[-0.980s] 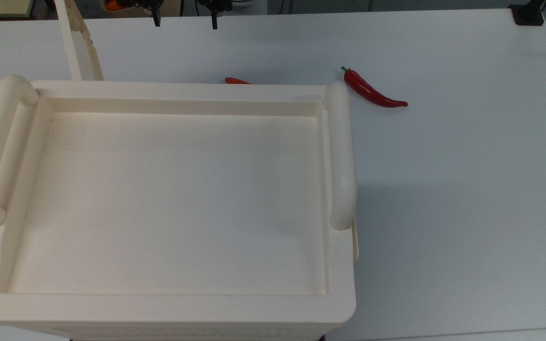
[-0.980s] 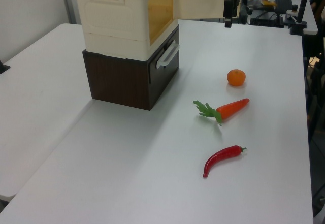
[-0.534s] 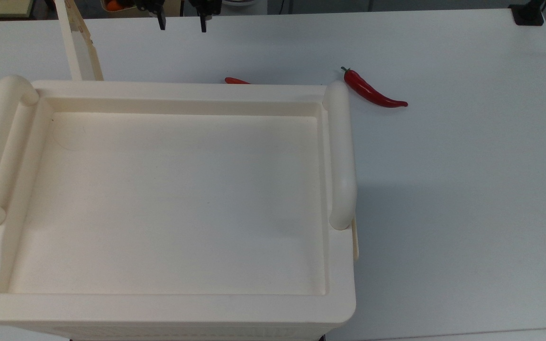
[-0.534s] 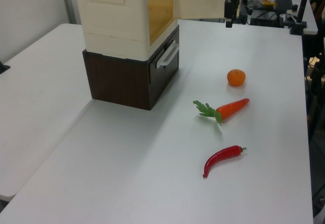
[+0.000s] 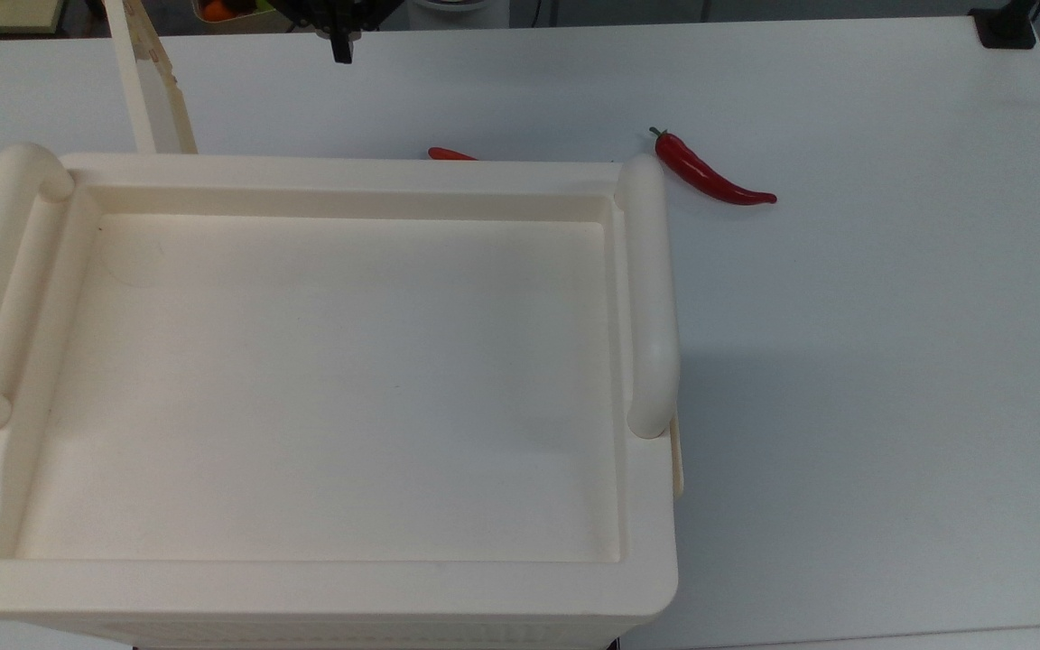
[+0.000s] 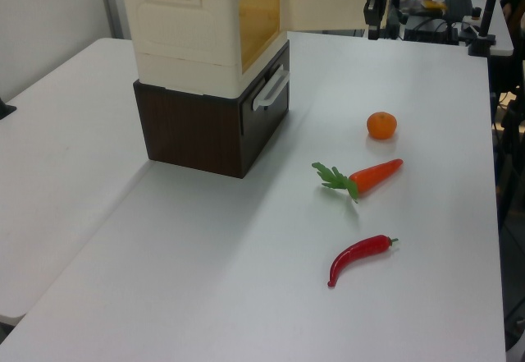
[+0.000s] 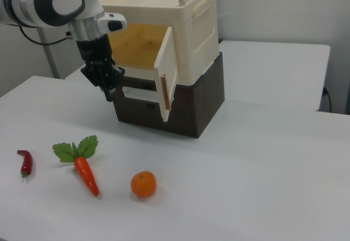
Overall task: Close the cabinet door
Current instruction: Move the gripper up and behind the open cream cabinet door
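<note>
The cabinet [image 5: 348, 171] is a big cream unit with a recessed tray top and two tube handles. It sits on a dark brown drawer base [image 7: 183, 112]. Its cabinet door [image 7: 166, 75] stands swung open, showing a yellowish inside. In the top view the cabinet door [image 5: 152, 86] juts away from the cabinet's far left corner; in the left view the cabinet door [image 6: 321, 1] reaches to the right. My gripper [image 5: 341, 50] hangs to the right of the door in the top view, apart from it. Its fingers are shut on nothing. The right view has the gripper [image 7: 109, 92] left of the door.
On the white table lie a red chili [image 6: 358, 257], a carrot with green leaves [image 6: 365, 177] and an orange [image 6: 381, 125], all in front of the cabinet. The chili [image 5: 710, 171] lies past the cabinet's right handle in the top view. The drawer base has a white handle [image 6: 271, 91].
The gripper's fingers have closed from wide apart to together. The cabinet door and the items on the table have not moved.
</note>
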Tool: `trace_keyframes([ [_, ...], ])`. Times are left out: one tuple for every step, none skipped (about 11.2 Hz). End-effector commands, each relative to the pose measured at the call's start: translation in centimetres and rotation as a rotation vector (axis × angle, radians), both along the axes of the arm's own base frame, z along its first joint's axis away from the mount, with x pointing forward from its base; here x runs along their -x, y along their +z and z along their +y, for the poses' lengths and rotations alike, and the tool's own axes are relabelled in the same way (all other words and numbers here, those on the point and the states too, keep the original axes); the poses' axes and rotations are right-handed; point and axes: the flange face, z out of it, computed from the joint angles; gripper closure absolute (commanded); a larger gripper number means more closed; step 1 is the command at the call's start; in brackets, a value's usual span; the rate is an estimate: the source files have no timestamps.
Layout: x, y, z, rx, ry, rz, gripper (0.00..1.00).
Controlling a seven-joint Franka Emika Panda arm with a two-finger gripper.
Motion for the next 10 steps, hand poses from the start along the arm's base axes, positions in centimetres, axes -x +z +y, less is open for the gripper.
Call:
trace_keyframes([
  [-0.3, 3.2, -2.5, 0.002, -0.027, -0.065, 1.00],
  [-0.3, 4.2, -2.9, 0.002, -0.036, -0.091, 1.00],
  [-0.4, 5.7, -2.9, 0.003, -0.040, -0.123, 1.00],
  [-0.4, 7.2, -2.9, 0.005, -0.045, -0.156, 1.00],
  [-0.4, 8.7, -3.0, 0.007, -0.048, -0.190, 1.00],
  [-0.4, 10.4, -3.2, 0.010, -0.051, -0.239, 1.00],
  [-0.6, 11.3, -3.9, 0.014, -0.062, -0.291, 1.00],
  [-0.8, 12.2, -5.1, 0.019, -0.081, -0.353, 1.00],
  [-1.1, 12.8, -5.8, 0.025, -0.094, -0.404, 1.00],
  [-1.3, 13.4, -7.2, 0.032, -0.116, -0.456, 1.00],
])
